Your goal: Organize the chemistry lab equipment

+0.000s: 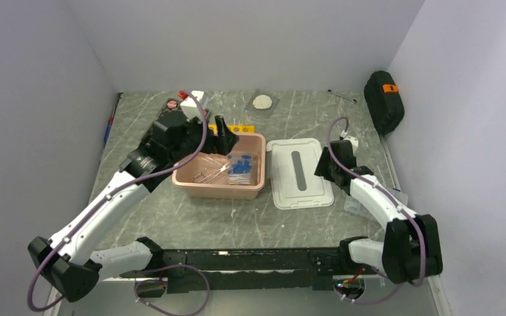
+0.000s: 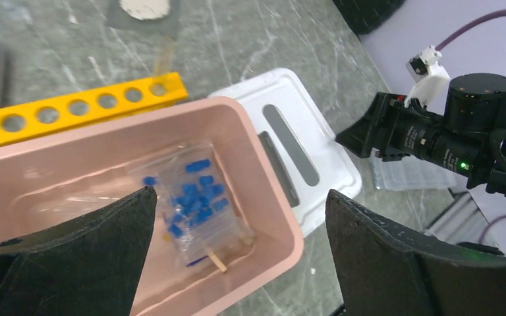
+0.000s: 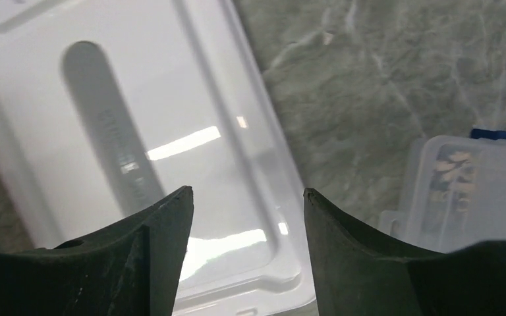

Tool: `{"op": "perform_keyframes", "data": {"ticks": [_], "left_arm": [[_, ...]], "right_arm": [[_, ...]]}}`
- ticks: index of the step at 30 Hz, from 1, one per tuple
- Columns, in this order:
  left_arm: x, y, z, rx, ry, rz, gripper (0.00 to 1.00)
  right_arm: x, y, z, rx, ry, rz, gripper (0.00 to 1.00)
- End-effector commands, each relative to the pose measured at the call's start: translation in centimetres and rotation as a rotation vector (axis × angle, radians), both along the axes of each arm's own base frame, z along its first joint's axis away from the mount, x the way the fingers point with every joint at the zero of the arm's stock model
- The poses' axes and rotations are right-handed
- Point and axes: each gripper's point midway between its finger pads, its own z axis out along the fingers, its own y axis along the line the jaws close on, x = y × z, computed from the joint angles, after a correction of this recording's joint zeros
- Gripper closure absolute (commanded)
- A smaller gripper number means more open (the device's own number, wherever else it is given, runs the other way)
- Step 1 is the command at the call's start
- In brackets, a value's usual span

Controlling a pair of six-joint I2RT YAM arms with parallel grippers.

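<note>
A pink bin in the table's middle holds a clear bag of blue-capped tubes and, beside it, silver metal tools. The bag and one tan stick end also show in the left wrist view. The yellow test-tube rack lies on the table just behind the bin. My left gripper hangs open and empty over the bin's back part, as the left wrist view shows. My right gripper is open and empty over the white lid's right edge, also seen in the right wrist view. The safety glasses cannot be made out.
A white lid lies right of the bin; it also shows in the right wrist view. A clear parts box sits right of the lid, under my right arm. A black case stands at the back right, a white disc at the back.
</note>
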Motion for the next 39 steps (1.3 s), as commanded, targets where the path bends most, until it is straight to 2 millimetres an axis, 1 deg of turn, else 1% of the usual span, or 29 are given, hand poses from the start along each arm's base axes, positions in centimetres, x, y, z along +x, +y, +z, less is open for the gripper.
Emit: {"op": "perform_keyframes", "data": {"ticks": [1, 3, 5, 10, 11, 13, 16, 21, 23, 25, 30, 32, 35, 37, 39], "left_arm": [[0.5, 3.9, -0.2, 0.079, -0.045, 0.081, 0.01], [0.6, 5.3, -0.6, 0.096, -0.046, 0.104, 0.01], [0.7, 6.7, -0.8, 0.118, -0.053, 0.129, 0.01], [0.5, 9.2, -2.3, 0.214, -0.045, 0.163, 0.01], [0.3, 9.5, -2.5, 0.228, -0.046, 0.161, 0.01], [0.4, 10.7, -3.0, 0.269, -0.054, 0.205, 0.0], [0.4, 11.5, -3.5, 0.292, -0.064, 0.228, 0.01], [0.2, 12.1, -3.8, 0.304, -0.066, 0.241, 0.01], [0.2, 12.2, -3.8, 0.304, -0.068, 0.244, 0.01], [0.2, 12.3, -3.8, 0.306, -0.068, 0.244, 0.01], [0.2, 12.6, -3.9, 0.311, -0.07, 0.256, 0.01], [0.2, 12.7, -3.9, 0.311, -0.07, 0.258, 0.01], [0.3, 12.7, -4.0, 0.31, -0.066, 0.26, 0.01], [0.3, 12.5, -4.0, 0.307, -0.064, 0.255, 0.0], [0.2, 11.9, -3.9, 0.292, -0.069, 0.225, 0.01]], "right_arm": [[1.9, -0.8, 0.0, 0.005, 0.023, 0.07, 0.36], [2.4, -1.0, -0.9, 0.002, 0.058, 0.099, 0.36], [2.9, -1.7, -1.4, -0.024, 0.092, 0.105, 0.38], [3.7, -3.0, -2.9, -0.034, 0.151, 0.117, 0.49], [3.7, -3.0, -3.2, -0.036, 0.163, 0.121, 0.51], [3.7, -2.7, -3.7, -0.03, 0.18, 0.152, 0.55], [3.7, -2.4, -4.2, -0.026, 0.204, 0.193, 0.6], [3.7, -2.5, -4.7, -0.032, 0.218, 0.202, 0.61], [3.6, -2.5, -5.2, -0.035, 0.238, 0.202, 0.62], [3.6, -2.6, -5.6, -0.04, 0.261, 0.202, 0.65], [3.3, -2.6, -6.5, -0.039, 0.294, 0.209, 0.69], [3.1, -2.6, -6.9, -0.036, 0.306, 0.203, 0.74], [2.9, -2.7, -7.2, -0.035, 0.318, 0.186, 0.86], [3.0, -2.3, -7.0, -0.016, 0.295, 0.186, 0.92], [3.2, -2.0, -6.6, 0.004, 0.266, 0.189, 1.0]]}}
